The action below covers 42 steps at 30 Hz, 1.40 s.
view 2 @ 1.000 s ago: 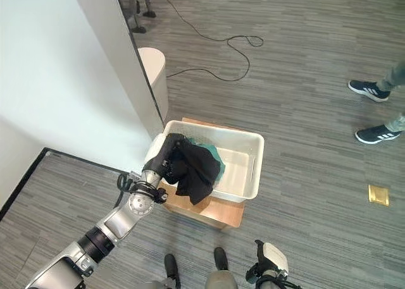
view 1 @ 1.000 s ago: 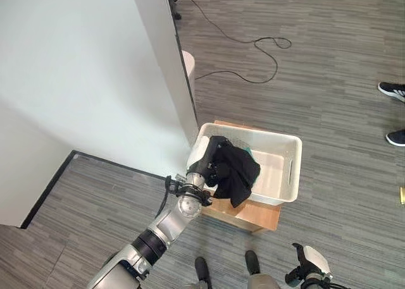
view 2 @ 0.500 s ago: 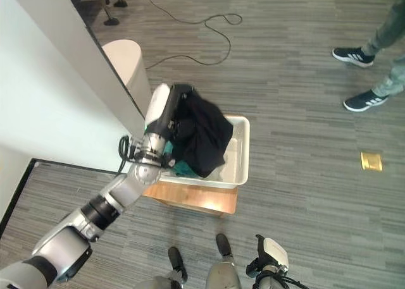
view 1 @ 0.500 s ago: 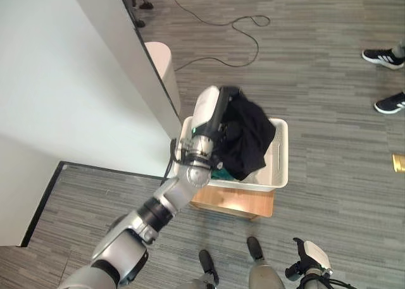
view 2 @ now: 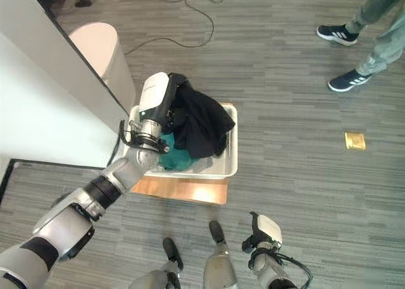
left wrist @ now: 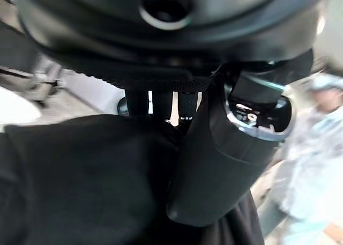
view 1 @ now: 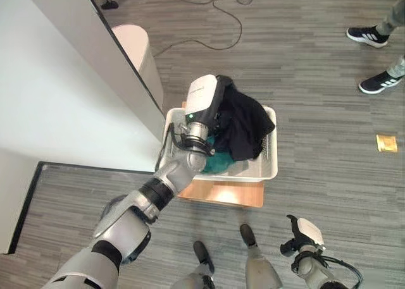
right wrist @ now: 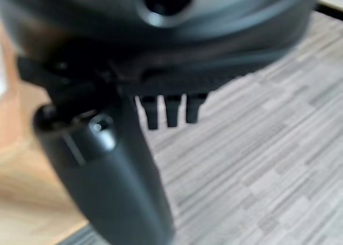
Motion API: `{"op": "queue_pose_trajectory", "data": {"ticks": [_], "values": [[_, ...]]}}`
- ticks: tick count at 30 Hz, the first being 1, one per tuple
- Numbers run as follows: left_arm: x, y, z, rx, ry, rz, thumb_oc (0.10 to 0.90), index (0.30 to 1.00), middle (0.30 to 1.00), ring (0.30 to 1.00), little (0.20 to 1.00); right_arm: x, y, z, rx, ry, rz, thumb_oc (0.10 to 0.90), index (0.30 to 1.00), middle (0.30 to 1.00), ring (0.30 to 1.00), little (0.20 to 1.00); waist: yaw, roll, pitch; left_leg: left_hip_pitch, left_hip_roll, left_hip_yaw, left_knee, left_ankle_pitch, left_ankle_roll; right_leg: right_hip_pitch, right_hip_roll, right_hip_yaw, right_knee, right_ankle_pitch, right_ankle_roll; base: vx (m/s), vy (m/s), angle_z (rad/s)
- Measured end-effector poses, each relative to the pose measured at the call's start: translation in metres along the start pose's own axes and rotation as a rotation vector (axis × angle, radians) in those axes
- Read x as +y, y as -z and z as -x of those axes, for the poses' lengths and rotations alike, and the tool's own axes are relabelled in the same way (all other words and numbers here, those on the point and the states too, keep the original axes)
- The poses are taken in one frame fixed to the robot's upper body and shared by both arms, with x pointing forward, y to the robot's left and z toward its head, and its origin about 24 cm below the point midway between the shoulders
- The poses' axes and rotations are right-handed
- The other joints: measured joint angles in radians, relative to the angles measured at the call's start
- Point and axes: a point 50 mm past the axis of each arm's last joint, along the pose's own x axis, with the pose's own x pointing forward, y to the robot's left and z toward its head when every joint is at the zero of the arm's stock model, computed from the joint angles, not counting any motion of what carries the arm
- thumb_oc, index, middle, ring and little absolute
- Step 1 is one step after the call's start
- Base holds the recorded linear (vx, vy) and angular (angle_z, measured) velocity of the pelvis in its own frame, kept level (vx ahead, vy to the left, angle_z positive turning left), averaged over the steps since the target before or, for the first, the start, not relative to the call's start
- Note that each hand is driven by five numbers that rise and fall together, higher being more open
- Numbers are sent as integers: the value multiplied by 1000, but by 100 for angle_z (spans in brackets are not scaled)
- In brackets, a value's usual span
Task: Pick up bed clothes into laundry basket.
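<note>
The laundry basket (view 1: 269, 169) is set on a low wooden stand (view 1: 221, 194) on the floor. A garment (view 1: 243, 124) is held over it by the left hand (view 1: 212, 105). A person's shoes (view 1: 373, 58) are seen at 2 o'clock.

The left hand (view 1: 212, 102), low at the near rim of the white laundry basket (view 1: 269, 169) a second ago, now sits further in over it, moving the black garment (view 1: 243, 124) along and uncovering teal cloth (view 1: 215, 161) inside the basket.
</note>
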Motion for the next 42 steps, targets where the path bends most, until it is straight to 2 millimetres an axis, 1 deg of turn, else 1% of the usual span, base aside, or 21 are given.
{"op": "queue_pose_trajectory", "data": {"ticks": [1, 2, 3, 4, 6, 7, 8, 9, 12, 14, 17, 19, 28, 33, 37, 39, 42], "values": [[-10, 6, 9, 26, 26, -4, 400, 300, 300, 300, 300, 2, 2, 2, 6, -4, -6, 800, 900, 900, 900, 900, 18, -15, 8, -16, 2, -2, 4, 0, 0, -8, 2, -6, 7, -2, 2, -85, -57, -11], [-11, 7, 12, 17, 4, -21, 400, 300, 300, 300, 300, 4, 5, 4, 13, -1, -6, 800, 900, 900, 900, 900, 23, -15, 9, -6, 4, -6, 1, 5, -7, -8, 2, -15, 3, 0, 0, -26, -25, 8], [-19, 9, 17, 29, 35, -34, 400, 300, 300, 300, 300, 5, 5, 4, 13, -4, -4, 800, 900, 900, 900, 900, 23, -17, 10, -22, 6, -22, 1, 6, -6, -15, 4, -34, 0, 0, 0, -13, -15, 18], [-22, 11, 20, 39, 49, -39, 400, 300, 300, 300, 300, 6, 5, 4, 15, -6, -7, 800, 900, 900, 900, 900, 24, -21, 13, -30, 8, -29, 1, 6, -6, -21, 6, -39, 0, 1, -1, -13, -15, 27], [-32, 28, 31, 92, 92, -87, 400, 300, 300, 300, 300, 2, -5, 1, -11, 8, -31, 800, 900, 900, 900, 900, 28, -57, 35, -37, 9, -31, 1, 12, -7, -27, 7, -41, 0, 3, -4, -23, -16, 10], [-36, 37, 39, 126, 114, -108, 400, 300, 300, 300, 300, 0, -9, -1, -24, 21, -41, 800, 900, 900, 900, 900, 28, -74, 46, -39, 8, -40, 1, 12, -7, -25, 5, -51, 0, 3, -4, -34, -20, 18], [-40, 42, 47, 133, 125, -119, 400, 300, 300, 300, 300, 1, -9, -1, -22, 20, -49, 800, 900, 900, 900, 900, 36, -79, 49, -44, 8, -51, 1, 12, -7, -24, 4, -66, 0, 2, -4, -38, -43, 22], [-44, 45, 54, 140, 139, -126, 800, 900, 900, 900, 900, 1, -9, -1, -18, 18, -53, 800, 900, 900, 900, 900, 51, -82, 50, -45, 9, -54, 1, 12, -7, -23, 5, -73, 0, 2, -4, -26, -33, 18], [-51, 50, 65, 161, 164, -129, 800, 900, 900, 900, 900, 0, -12, -2, -26, 23, -62, 800, 900, 900, 900, 900, 61, -85, 53, -48, 9, -64, 1, 12, -7, -20, 5, -89, -1, 2, -4, -14, -38, 14], [-52, 47, 66, 156, 164, -120, 800, 900, 900, 900, 900, -2, -14, -3, -35, 31, -67, 800, 900, 900, 900, 900, 77, -86, 53, -48, 8, -69, 1, 12, -7, -17, 4, -94, -1, 2, -4, -9, -41, 8], [-51, 44, 67, 140, 156, -103, 800, 900, 900, 900, 900, 0, -17, -2, -45, 30, -74, 800, 900, 900, 900, 900, 84, -87, 53, -48, 9, -85, 1, 18, -8, -10, 4, -106, -1, 2, -4, -5, -30, 13], [-48, 38, 66, 117, 141, -85, 800, 900, 900, 900, 900, 0, -17, -2, -47, 29, -76, 800, 900, 900, 900, 900, 85, -87, 53, -46, 9, -94, 1, 21, -8, -2, 4, -118, -1, 2, -4, -1, -28, 16], [-34, 8, 57, -4, 70, 15, 800, 900, 900, 900, 900, 4, -15, 0, -38, 19, -78, 800, 900, 900, 900, 900, 99, -88, 53, -2, 9, -108, 1, 23, -8, 49, 4, -133, -1, 2, -4, 18, -32, 5], [-26, -11, 55, -61, 35, 127, 800, 900, 900, 900, 900, 10, -18, 2, -39, -5, -88, 800, 900, 900, 900, 900, 101, -89, 51, 27, 9, -111, 1, 23, -8, 79, 4, -137, -1, 2, -4, 7, -6, 1], [-22, -20, 54, -87, 18, 191, 800, 900, 900, 900, 900, 12, -19, 2, -41, -20, -90, 800, 900, 900, 900, 900, 103, -90, 49, 45, 9, -115, 1, 23, -8, 100, 3, -141, -1, 2, -4, 42, -30, 4], [-21, -22, 55, -90, 19, 210, 800, 900, 900, 900, 900, 13, -18, 3, -37, -25, -89, 800, 900, 900, 900, 900, 108, -91, 39, 59, 9, -123, 1, 23, -8, 116, 3, -144, -1, 0, -4, 56, -19, 5], [-23, -20, 56, -75, 29, 229, 800, 900, 900, 900, 900, 19, -13, 6, -19, -57, -79, 800, 900, 900, 900, 900, 109, -95, -7, 67, 9, -130, 1, 23, -8, 126, 3, -149, -1, -2, -5, 45, -19, 6]]}}
